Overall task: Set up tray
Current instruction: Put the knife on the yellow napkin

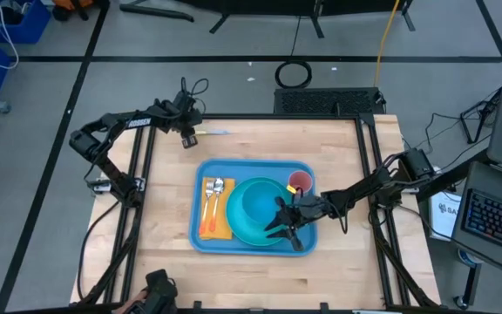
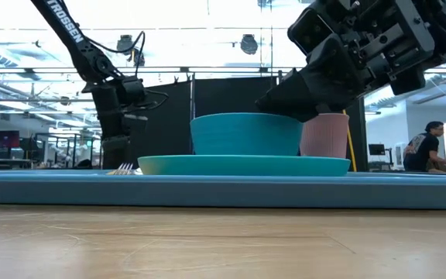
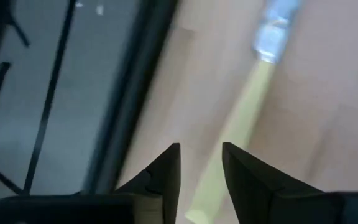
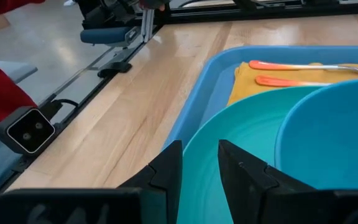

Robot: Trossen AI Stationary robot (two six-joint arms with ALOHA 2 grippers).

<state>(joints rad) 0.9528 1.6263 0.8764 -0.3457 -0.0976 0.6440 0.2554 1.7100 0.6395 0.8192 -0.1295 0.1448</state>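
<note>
The tray (image 1: 253, 170), a flat light-blue rectangle with a low rim, lies near the middle of the wooden counter (image 1: 164, 270), its long sides running across the high view. On it sits a round teal plate (image 1: 238, 228) carrying a teal bowl (image 1: 255, 202); in the low view the bowl stands upright on the plate, well above the tray's rim. Beside the plate, on the side toward the left arm, a yellow-orange napkin (image 1: 220, 228) lies flat in the tray with two orange-handled utensils (image 1: 209, 205) on top, their metal heads pointing toward the far edge of the counter. A pink cup (image 1: 300, 182) stands in the tray's far corner on the right arm's side, just beside the plate. The right tool (image 1: 288, 228) hangs over the plate's edge near the bowl, on the side toward the right arm; its own wrist view shows the two dark fingers (image 4: 166, 171) a narrow gap apart with nothing between them, so it is released, with plate and bowl below and ahead. The left tool (image 1: 187, 137) is well apart from the tray, low over the far part of the counter near the black frame rail. Its wrist view shows a pale yellow-handled utensil (image 3: 241, 118) lying on the wood with the handle running into the gap between the fingers (image 3: 166, 174); whether the fingers have clenched on it I cannot tell.
</note>
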